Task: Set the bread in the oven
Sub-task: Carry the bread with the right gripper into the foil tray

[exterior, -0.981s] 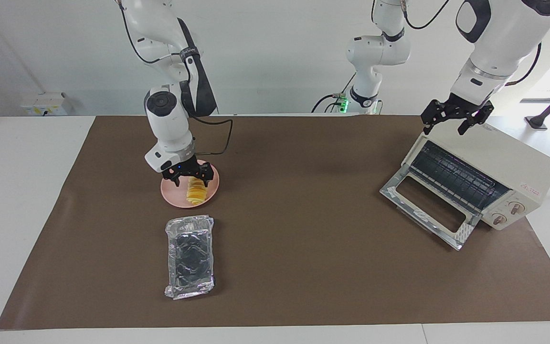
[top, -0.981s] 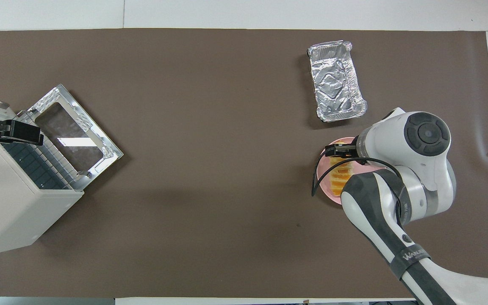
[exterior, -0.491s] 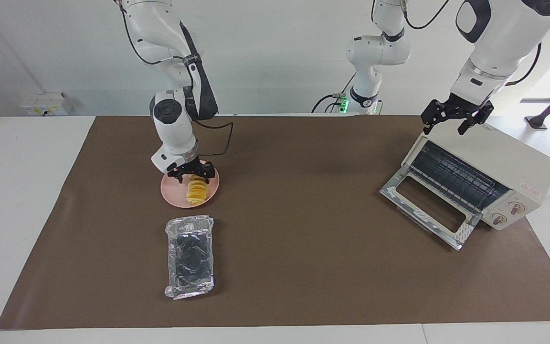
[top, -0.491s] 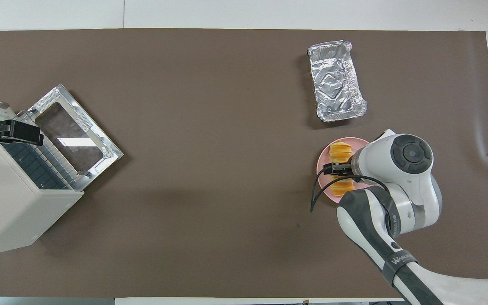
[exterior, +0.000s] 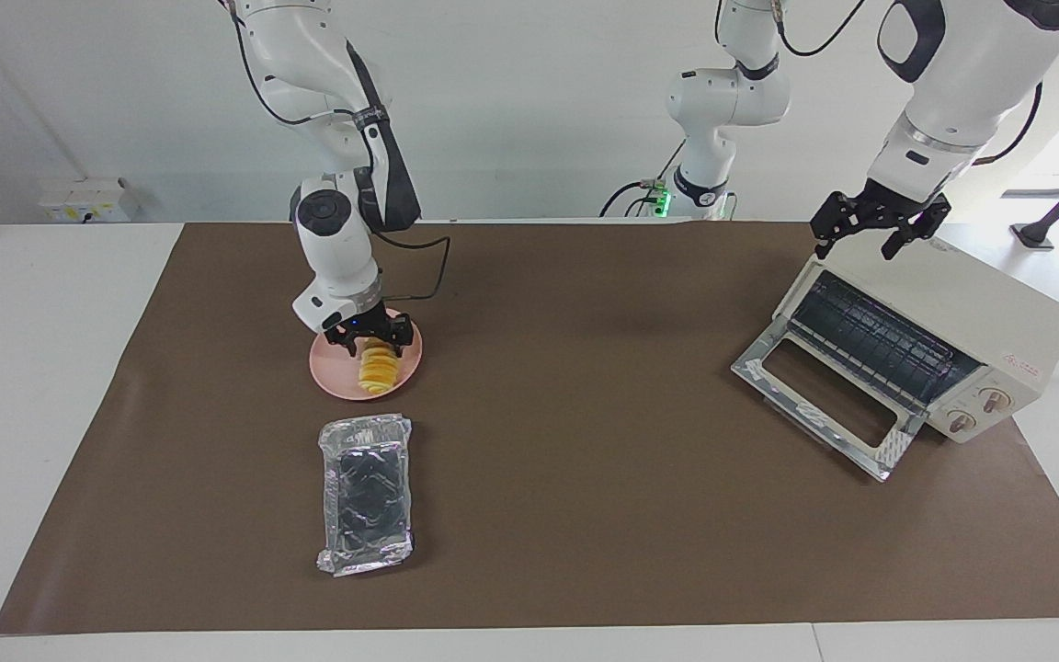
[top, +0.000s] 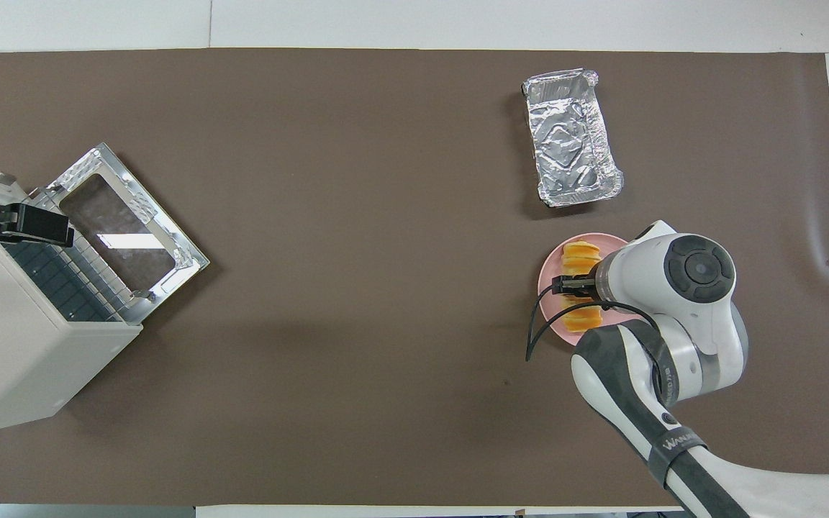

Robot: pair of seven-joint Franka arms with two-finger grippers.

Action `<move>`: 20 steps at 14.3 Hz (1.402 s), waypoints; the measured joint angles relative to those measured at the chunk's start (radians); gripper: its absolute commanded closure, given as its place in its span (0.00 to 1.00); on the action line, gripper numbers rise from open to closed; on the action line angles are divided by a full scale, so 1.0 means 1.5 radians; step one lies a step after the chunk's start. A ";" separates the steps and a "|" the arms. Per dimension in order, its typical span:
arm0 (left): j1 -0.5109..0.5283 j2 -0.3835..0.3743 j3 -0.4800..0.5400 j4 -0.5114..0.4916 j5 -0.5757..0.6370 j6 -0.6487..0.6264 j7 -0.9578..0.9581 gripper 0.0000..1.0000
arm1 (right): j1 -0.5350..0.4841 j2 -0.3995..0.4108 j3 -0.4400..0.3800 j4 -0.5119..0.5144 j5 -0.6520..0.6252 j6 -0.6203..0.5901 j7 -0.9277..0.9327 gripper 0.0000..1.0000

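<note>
From across the desk we see the right claw (exterior: 366, 335) low over the bread (exterior: 376, 368) on its pink plate (exterior: 338, 381), fingers straddling it, grip uncertain; overhead, the left claw (top: 22, 223), spread and empty, waits over the oven (top: 19, 352).

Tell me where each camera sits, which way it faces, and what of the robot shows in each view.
Facing view: high, across the table, looking at the robots; both arms show, the right gripper down over the bread on the pink plate, the left gripper over the oven.
Overhead view: high above the robots' end, looking steeply down; the right arm shows, plus the left gripper.
Shared: bread, pink plate, oven with open door, foil tray, half a turn apart.
</note>
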 measured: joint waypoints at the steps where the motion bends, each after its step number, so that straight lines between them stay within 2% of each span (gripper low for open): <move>1: 0.000 0.000 0.000 0.000 0.000 0.000 0.000 0.00 | 0.000 0.000 0.000 0.000 0.000 0.004 0.000 1.00; 6: 0.000 0.000 0.000 0.000 0.000 0.000 0.000 0.00 | 0.000 -0.004 0.001 0.000 0.000 0.006 0.000 1.00; 9: 0.000 0.000 0.000 0.000 0.000 0.000 0.000 0.00 | 0.000 -0.004 0.000 0.028 0.000 -0.038 0.000 1.00; 11: 0.000 0.000 0.000 0.000 0.000 0.000 0.000 0.00 | -0.002 -0.004 -0.001 0.080 0.000 -0.109 0.000 1.00; 15: 0.000 0.000 0.000 0.000 0.000 0.000 0.000 0.00 | -0.011 0.016 -0.006 0.232 0.000 -0.248 -0.042 1.00; 20: 0.000 0.000 0.000 0.000 0.000 0.000 0.000 0.00 | -0.052 0.092 -0.010 0.361 0.000 -0.261 -0.179 1.00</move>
